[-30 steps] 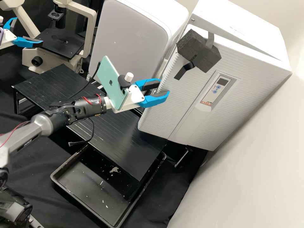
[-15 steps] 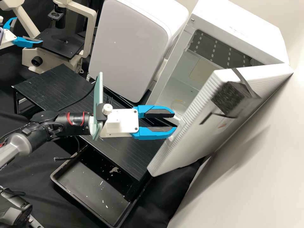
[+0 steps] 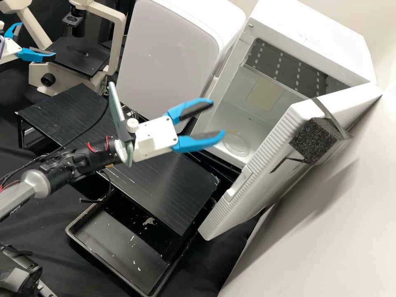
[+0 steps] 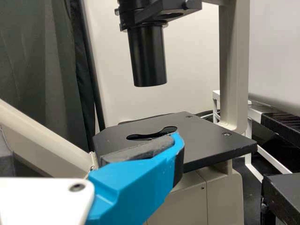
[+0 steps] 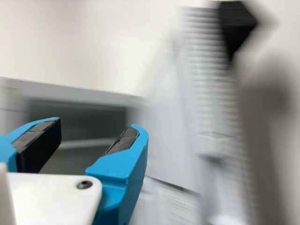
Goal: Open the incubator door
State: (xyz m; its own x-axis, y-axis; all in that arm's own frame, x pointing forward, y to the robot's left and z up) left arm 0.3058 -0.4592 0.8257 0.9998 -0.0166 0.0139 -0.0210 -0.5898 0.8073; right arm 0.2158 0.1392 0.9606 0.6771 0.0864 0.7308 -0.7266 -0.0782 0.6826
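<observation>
While the right gripper (image 3: 218, 117) has its fingers spread wide, the incubator door (image 3: 243, 208) stands open near the tips, clear of them, ribbed white plastic along its edge. Farther from those fingers sits a rough, dark foam block (image 3: 315, 140), strapped to the door. Over beside the pale microscope (image 3: 119, 46), the left gripper (image 3: 38, 40) has its blue fingers parted too.
</observation>
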